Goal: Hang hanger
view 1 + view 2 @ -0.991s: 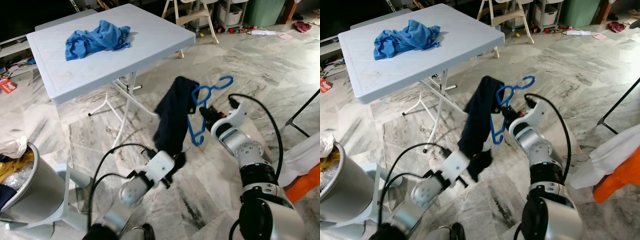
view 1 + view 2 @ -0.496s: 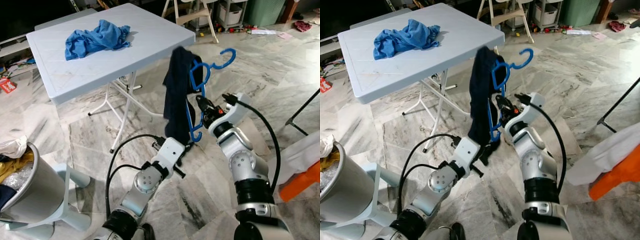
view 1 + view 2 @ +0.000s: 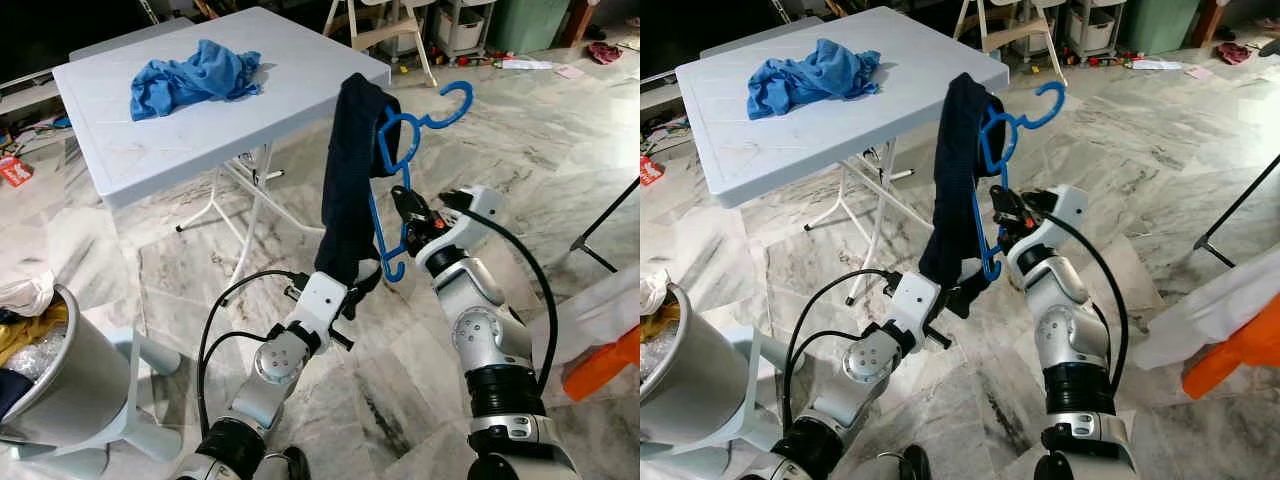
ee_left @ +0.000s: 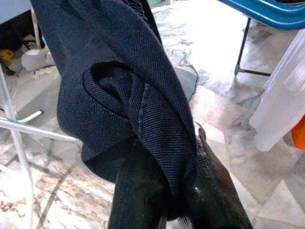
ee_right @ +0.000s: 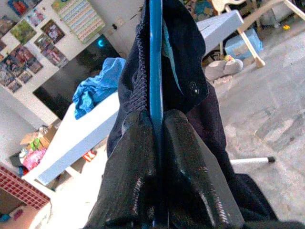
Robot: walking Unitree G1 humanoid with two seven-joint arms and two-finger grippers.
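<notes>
Now, keep the dark navy cloth garment point(image 3: 350, 190) draped over the blue plastic hanger point(image 3: 400, 170), raised beside the white folding table point(image 3: 150, 140). Your right gripper point(image 3: 412, 212) clamps the hanger's frame; your left gripper point(image 3: 350, 295) pinches the hem (release gently).

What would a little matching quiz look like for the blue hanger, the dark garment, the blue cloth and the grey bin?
Things:
1. blue hanger
2. dark garment
3. blue cloth
4. grey bin

Places:
A. crumpled on the white folding table
B. on a pale blue stool at the robot's left, clothes inside
C. lower bar clamped in the right gripper
D. draped over the hanger, lower end pinched by the left gripper

Pairs: 1-C, 2-D, 3-A, 4-B
</notes>
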